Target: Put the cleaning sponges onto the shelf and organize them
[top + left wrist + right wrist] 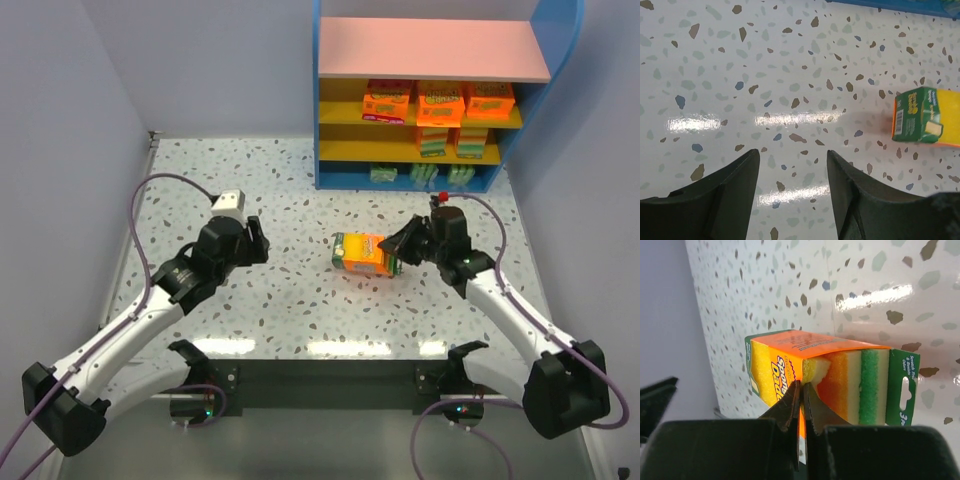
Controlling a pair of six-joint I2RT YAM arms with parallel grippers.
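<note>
One orange cleaning sponge pack (360, 253) with green ends sits mid-table, about a pack's length in front of the shelf (430, 48). My right gripper (397, 258) is at its right end. In the right wrist view that gripper (801, 385) is shut, pinching the pack's (825, 344) orange cardboard wall beside the exposed sponge. My left gripper (258, 240) hovers to the left, open over bare table. In its own view the left gripper (792, 160) holds nothing and the pack (925, 116) lies to the right. Orange packs (440, 103) line the upper yellow tier, with two stacks (432, 140) below.
Green-edged packs (424, 174) stand on the shelf's bottom tier. The shelf's blue base (900, 4) runs along the top of the left wrist view. Grey walls close in the table on the left and right.
</note>
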